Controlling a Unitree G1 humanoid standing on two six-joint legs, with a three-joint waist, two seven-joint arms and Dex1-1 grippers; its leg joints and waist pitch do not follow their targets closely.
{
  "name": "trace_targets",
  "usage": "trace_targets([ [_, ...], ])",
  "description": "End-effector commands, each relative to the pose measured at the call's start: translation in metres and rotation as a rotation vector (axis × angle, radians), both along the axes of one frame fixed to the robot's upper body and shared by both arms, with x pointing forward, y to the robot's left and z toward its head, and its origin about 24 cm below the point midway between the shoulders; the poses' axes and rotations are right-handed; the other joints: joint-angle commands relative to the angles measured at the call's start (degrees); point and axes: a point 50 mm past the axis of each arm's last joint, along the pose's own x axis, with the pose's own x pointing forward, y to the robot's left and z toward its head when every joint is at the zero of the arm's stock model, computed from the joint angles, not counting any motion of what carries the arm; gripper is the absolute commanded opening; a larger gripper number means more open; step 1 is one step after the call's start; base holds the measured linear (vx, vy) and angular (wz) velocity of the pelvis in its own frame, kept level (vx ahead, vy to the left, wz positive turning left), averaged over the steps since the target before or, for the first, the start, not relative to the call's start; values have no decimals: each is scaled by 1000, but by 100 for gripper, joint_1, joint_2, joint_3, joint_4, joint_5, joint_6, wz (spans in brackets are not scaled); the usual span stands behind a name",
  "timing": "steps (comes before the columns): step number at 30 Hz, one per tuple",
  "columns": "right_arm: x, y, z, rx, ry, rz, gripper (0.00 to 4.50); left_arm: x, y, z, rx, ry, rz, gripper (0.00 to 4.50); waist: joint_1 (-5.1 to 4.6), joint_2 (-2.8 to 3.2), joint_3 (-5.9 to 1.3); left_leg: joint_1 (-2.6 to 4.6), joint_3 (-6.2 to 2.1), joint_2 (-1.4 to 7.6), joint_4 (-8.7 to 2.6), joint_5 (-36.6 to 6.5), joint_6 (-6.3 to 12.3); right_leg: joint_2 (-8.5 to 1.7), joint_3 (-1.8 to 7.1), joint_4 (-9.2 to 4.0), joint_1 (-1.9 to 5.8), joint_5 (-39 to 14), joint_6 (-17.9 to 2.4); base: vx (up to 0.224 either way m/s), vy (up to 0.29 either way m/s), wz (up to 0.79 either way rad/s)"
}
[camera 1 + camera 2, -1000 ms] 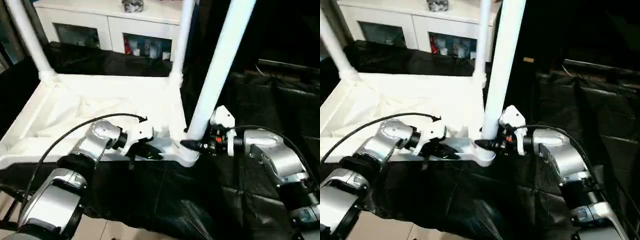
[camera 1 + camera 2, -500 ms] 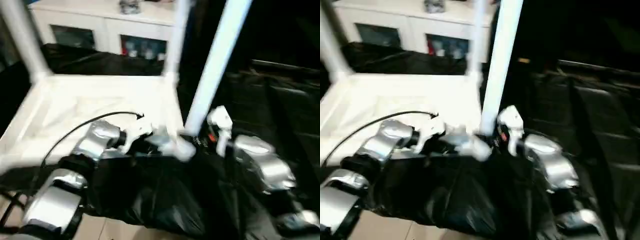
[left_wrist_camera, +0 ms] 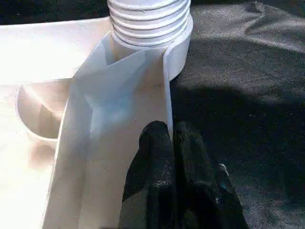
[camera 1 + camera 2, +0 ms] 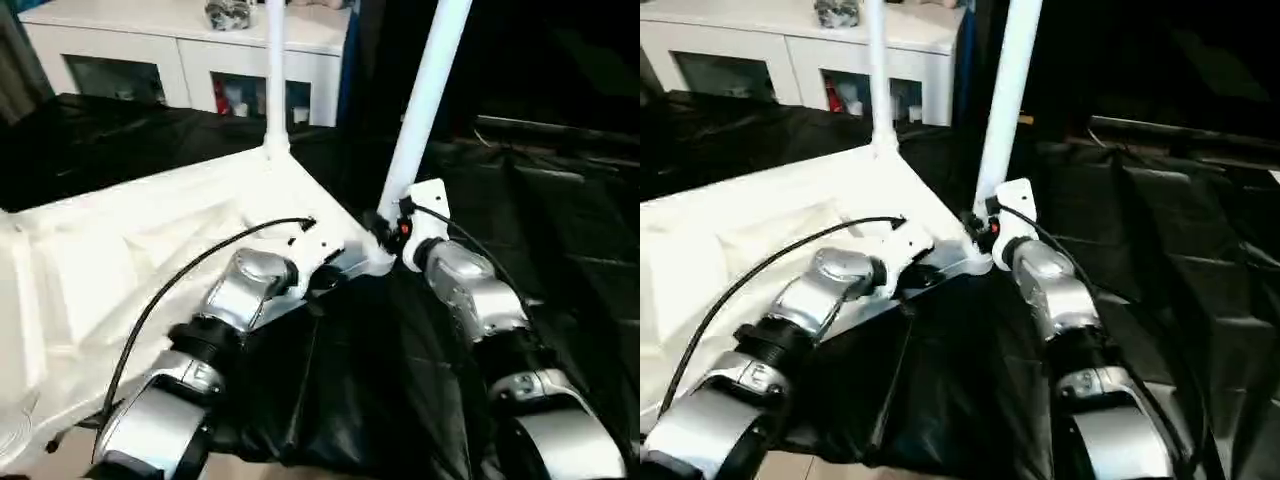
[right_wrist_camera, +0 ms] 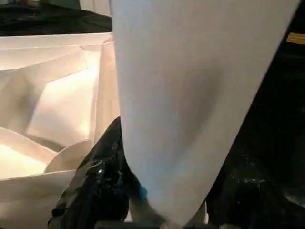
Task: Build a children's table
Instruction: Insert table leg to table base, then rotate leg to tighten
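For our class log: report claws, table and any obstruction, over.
Left claw shut on the tabletop rim. Right claw clamped round the near leg at its corner socket. Far leg upright. Nothing obstructing.

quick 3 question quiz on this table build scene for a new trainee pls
1. True or false: the tabletop lies with its ribbed underside up.
2. What is the right gripper closed around? A) a leg near its base B) the tabletop's rim C) nothing
3. Where is the left gripper, and how are its fingers set?

Key:
1. True.
2. A.
3. At the tabletop's edge wall beside the corner socket; its fingers are pressed together.
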Motion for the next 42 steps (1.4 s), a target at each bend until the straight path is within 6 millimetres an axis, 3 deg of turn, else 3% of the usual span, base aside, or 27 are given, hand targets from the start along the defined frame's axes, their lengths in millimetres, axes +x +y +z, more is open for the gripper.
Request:
trace_targets([
  [1,-30,5,-67,-67,311,-1,186,-13,-39,9,-75,-4,-139,0,10,55,-159,-39,-48,131,-447,-2017,25,-274,212,-501,168,-2290,-962,0,0,0],
  [9,-27,18,-59,36,270,43,186,-13,-38,11,-92,-13,-141,0,-39,53,-165,-17,-76,134,-462,-2398,-40,-263,202,-543,124,-2486,-838,0,0,0],
  [11,-23,21,-52,83,234,53,242,-13,-37,12,-98,-23,-150,0,-43,43,-165,-20,-76,136,-462,-2414,-34,-266,204,-545,119,-2490,-843,0,0,0],
  [12,-21,22,-50,97,220,55,242,-13,-37,12,-98,-28,-153,0,-33,47,-177,-18,-71,144,-459,-2376,-6,-276,212,-539,119,-2408,-889,0,0,0],
  [15,-19,22,-42,128,175,86,274,-12,-33,14,-99,-43,-158,0,6,38,-208,-42,-43,146,-439,-2020,32,-275,231,-485,157,-1926,-1055,0,0,0],
  [21,-17,16,-26,156,67,172,330,-11,-22,17,-94,-72,-193,0,83,36,-234,-77,13,147,-395,-1078,363,-277,236,-352,252,-840,-1386,0,0,0],
  [26,-23,3,-15,120,-18,286,375,-13,-11,19,-117,-67,-257,0,163,52,-214,-62,27,155,-376,-924,501,-288,233,-350,275,-880,-1433,0,0,0],
  [33,-53,-16,-8,85,-10,605,375,-17,11,17,-95,-41,-395,0,258,75,-192,-36,42,164,-365,-847,603,-266,245,-326,290,-724,-1437,0,0,0],
  [36,-66,-25,-13,26,51,718,375,-18,17,18,-107,-16,-447,0,298,79,-185,-18,47,168,-368,-935,553,-276,247,-340,273,-902,-1412,0,0,0],
  [42,-79,-38,-19,-55,137,831,375,-20,26,21,-102,18,-524,0,335,87,-196,-11,59,176,-349,-863,519,-280,254,-294,277,-684,-1507,0,0,0],
])
